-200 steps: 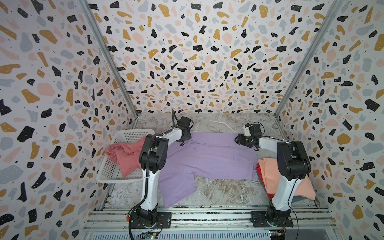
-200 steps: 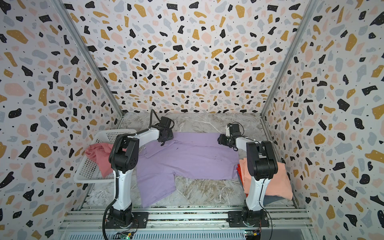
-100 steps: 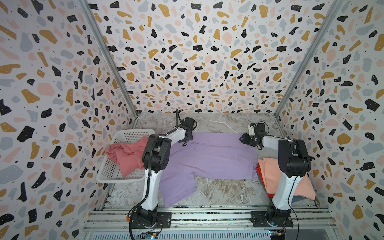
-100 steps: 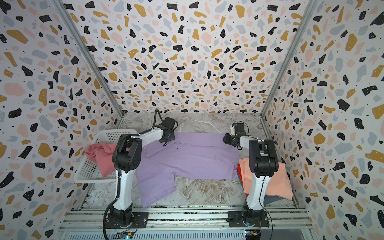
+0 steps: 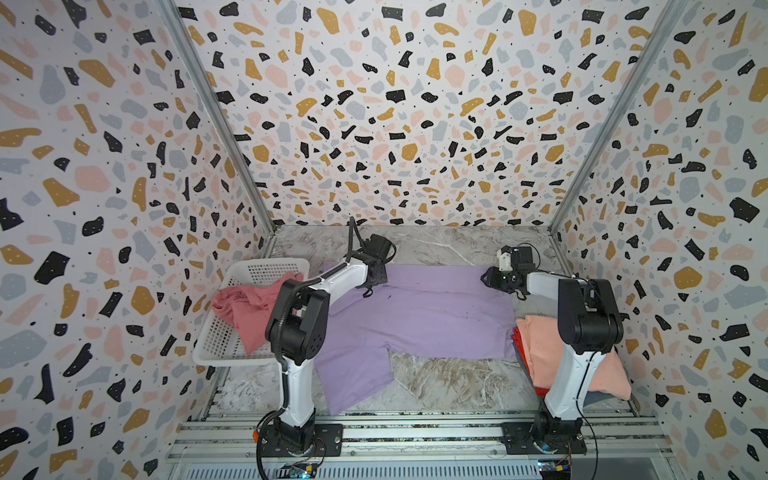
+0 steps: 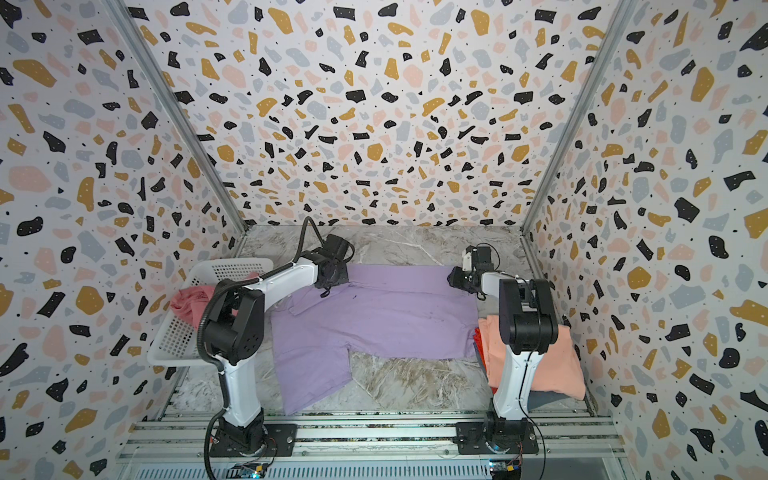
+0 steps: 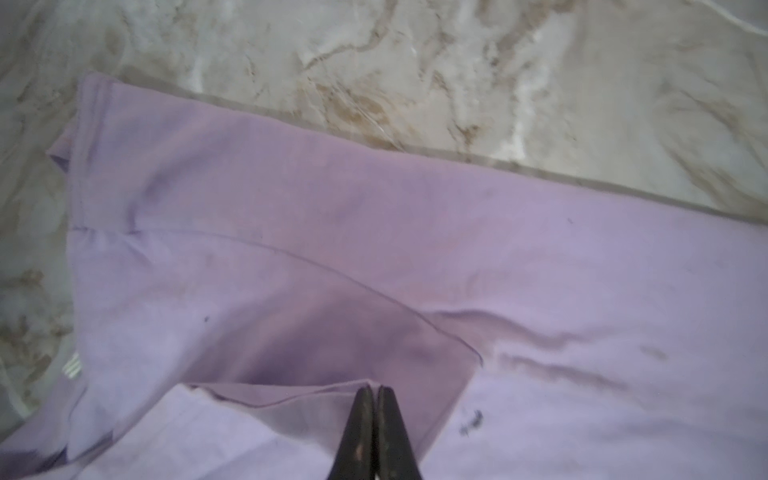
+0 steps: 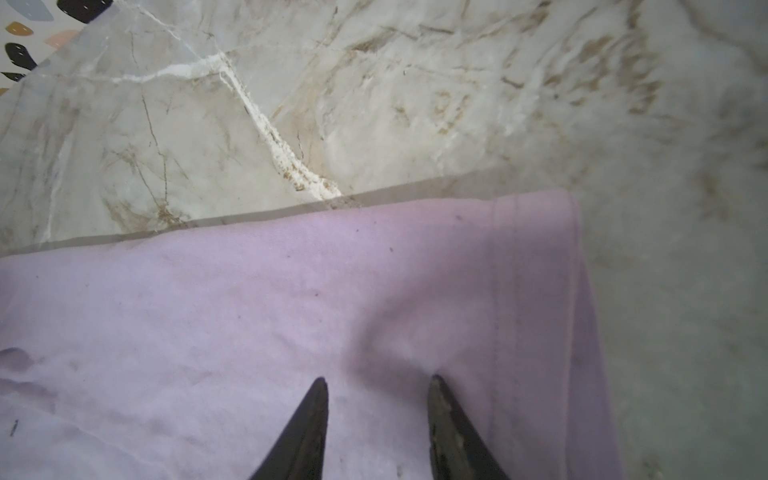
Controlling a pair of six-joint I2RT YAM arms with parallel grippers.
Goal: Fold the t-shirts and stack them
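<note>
— Lilac shirt (image 5: pixel 436 316) lies spread flat on the table (image 5: pixel 436 245). Its long way runs side to side, neck end at the left, hem at the right.
— And the grippers?
— Both sit at its far edge. The left gripper (image 7: pixel 372 388) is pinched tight on a raised fold by the neck. The right gripper (image 8: pixel 376 380) has its jaws apart, tips pressing the cloth beside the hem corner.
— So the fold comes toward the near side?
— I'd guess so, each arm taking its own end.

t-shirts: 5 (lilac (image 5: pixel 436 316), pink (image 5: pixel 245 307), peach (image 5: pixel 544 353), red (image 5: pixel 517 343), dark grey); basket (image 5: pixel 232 361): 1; claws: 2 (left claw (image 7: pixel 372 388), right claw (image 8: pixel 376 380))
</note>
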